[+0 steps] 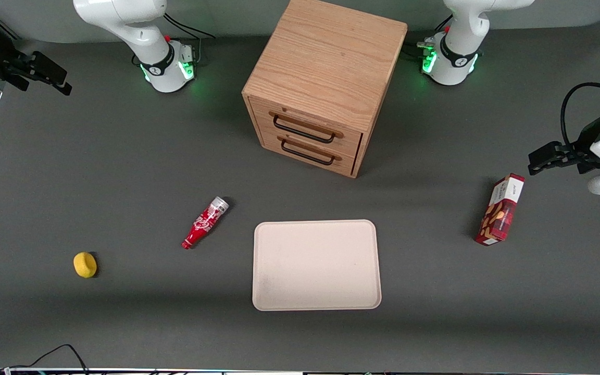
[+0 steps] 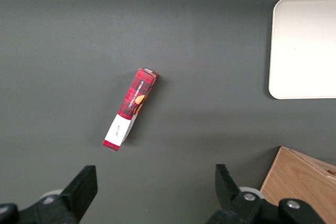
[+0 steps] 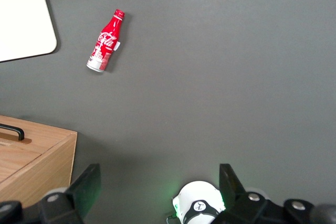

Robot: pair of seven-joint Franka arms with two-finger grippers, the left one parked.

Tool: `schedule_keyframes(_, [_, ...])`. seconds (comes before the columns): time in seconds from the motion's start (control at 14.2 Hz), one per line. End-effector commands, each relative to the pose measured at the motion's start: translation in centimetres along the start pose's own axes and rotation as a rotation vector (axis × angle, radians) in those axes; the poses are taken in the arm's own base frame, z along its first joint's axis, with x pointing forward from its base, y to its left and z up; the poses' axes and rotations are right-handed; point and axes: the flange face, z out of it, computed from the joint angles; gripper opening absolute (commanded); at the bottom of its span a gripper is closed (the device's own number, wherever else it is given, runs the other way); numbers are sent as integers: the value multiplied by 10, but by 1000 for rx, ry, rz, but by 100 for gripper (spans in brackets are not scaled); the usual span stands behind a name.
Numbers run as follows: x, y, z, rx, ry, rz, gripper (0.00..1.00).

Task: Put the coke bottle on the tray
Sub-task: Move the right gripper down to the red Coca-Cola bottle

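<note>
Coke bottle point(image 1: 205, 222) lying flat left of centre frame, near tray point(image 1: 316, 302): light, rigid, slick, rolls easily, so pinch mid-body; gripper point(image 1: 45, 73) upper-left, spread, empty.

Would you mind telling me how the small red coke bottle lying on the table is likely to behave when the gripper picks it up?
The small red coke bottle lies on its side on the grey table, so a nudge would probably roll it. Its glossy, rigid-looking body may slip between fingers. The neck tapers, so the wider body seems the safer grip. The open gripper hangs high above, toward the working arm's end.
</note>
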Motion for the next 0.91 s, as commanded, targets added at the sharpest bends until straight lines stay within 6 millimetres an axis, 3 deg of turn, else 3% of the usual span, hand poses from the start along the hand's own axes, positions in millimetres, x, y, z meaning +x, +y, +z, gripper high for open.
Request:
schedule_keyframes(0.0, [7, -2, -14, 1, -9, 10, 100])
schedule_keyframes(0.14, [11, -2, -19, -2, -7, 5, 100])
schedule_keyframes(0.49, [17, -18, 2, -22, -87, -18, 100])
schedule_keyframes(0.56, [26, -26, 3, -20, -88, -22, 100])
schedule_keyframes(0.7, [55, -62, 8, 28, -106, 51, 100])
schedule_keyframes(0.84, [94, -92, 38, 43, -145, 185, 100])
